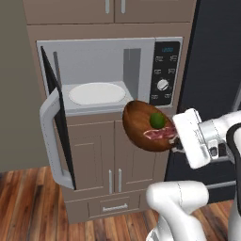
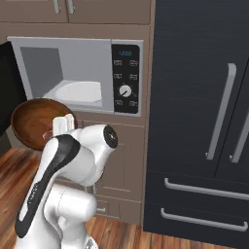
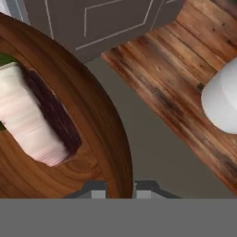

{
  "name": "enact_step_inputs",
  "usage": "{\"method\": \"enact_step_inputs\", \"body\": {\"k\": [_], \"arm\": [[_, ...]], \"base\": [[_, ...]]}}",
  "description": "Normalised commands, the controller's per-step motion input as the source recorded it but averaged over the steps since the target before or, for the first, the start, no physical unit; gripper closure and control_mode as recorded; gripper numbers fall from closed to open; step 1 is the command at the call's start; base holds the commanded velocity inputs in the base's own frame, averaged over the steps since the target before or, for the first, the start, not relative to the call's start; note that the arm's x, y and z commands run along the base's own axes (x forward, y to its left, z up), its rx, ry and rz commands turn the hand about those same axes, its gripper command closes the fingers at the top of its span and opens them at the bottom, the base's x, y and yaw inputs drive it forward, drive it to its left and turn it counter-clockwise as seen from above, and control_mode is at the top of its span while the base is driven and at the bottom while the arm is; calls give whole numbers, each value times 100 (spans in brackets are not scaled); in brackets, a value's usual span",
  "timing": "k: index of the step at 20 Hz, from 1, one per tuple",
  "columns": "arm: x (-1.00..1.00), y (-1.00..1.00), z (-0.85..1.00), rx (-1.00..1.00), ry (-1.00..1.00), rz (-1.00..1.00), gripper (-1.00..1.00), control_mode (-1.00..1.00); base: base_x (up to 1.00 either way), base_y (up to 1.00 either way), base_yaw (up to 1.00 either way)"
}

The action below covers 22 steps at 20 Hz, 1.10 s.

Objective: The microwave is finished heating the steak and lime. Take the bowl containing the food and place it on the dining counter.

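Observation:
The reddish-brown wooden bowl hangs tilted in the air in front of the microwave, below and right of its opening. My gripper is shut on the bowl's right rim. The green lime and the pink steak lie inside, close to the held edge. In the hand view the bowl curves between my fingertips, with the steak inside it and a sliver of lime behind. From the right base the bowl shows left of my gripper. The dining counter is out of view.
The microwave door stands swung wide open to the left, and the white turntable is bare. Tan cabinets sit under the microwave. A black fridge stands to the right. Below is a wooden floor.

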Motion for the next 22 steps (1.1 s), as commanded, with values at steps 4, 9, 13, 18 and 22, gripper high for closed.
{"method": "enact_step_inputs", "body": {"k": [4,9,13,18,22], "arm": [[-49,-29,0,-47,20,-14,100,-100],[4,0,0,0,0,-2,100,-100],[1,0,0,0,0,0,100,-100],[0,3,-1,-6,0,0,100,-100],[0,11,-3,-14,0,0,100,-100]], "base": [[0,0,0],[0,0,0],[0,0,0],[0,0,0],[0,0,0]]}}
